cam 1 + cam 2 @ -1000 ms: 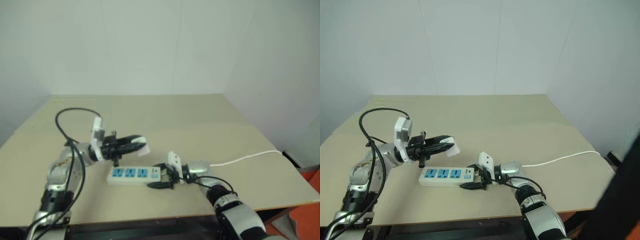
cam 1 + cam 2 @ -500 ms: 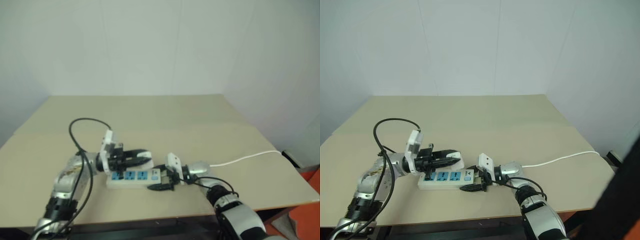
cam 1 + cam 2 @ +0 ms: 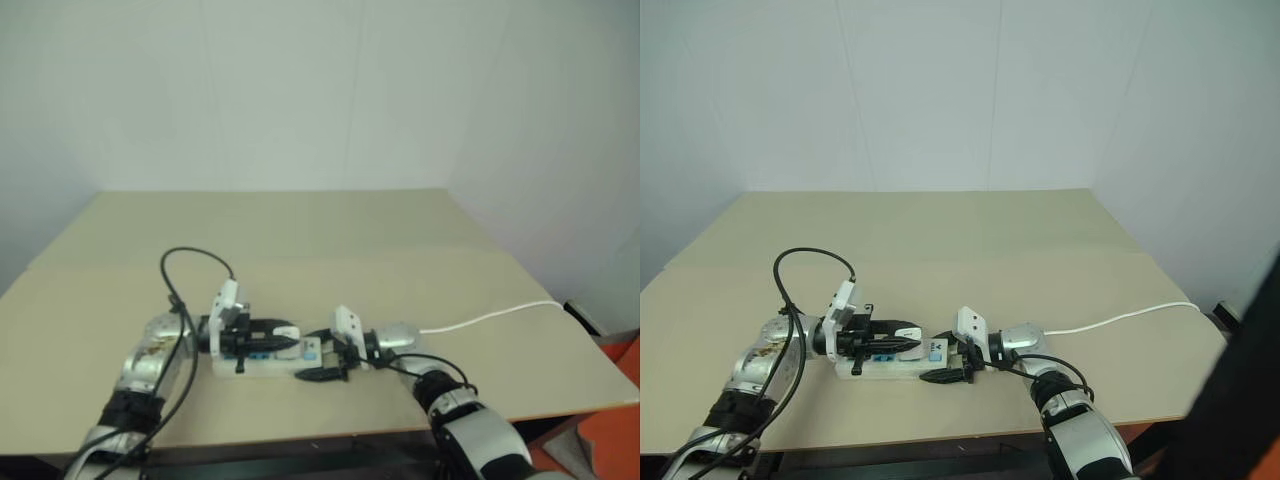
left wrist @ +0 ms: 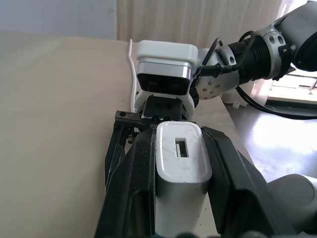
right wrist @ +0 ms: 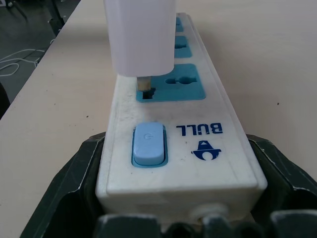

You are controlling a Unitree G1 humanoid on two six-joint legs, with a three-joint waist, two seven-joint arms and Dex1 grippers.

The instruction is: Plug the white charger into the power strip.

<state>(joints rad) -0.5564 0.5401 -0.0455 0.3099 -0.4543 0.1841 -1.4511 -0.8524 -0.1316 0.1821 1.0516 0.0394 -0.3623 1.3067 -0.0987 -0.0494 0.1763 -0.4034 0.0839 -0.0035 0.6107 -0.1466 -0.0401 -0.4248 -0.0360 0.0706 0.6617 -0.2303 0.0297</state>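
Right gripper (image 5: 178, 208) clamps the switch end of the power strip (image 5: 185, 148) on the table (image 3: 940, 230). Beyond, left gripper (image 4: 181, 163) grips the white charger (image 4: 179, 153), prongs partly in the nearest blue socket (image 5: 168, 87).

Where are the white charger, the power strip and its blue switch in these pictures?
white charger (image 4: 179, 157): left wrist view, its top face.
power strip (image 5: 224, 148): right wrist view, its white end by the logo.
blue switch (image 5: 148, 144): right wrist view, its middle.

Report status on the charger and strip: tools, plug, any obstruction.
Left tool shut on white charger. Right tool clamps the switch end of the power strip. Charger prongs at nearest socket, not seated. Nothing in the way.
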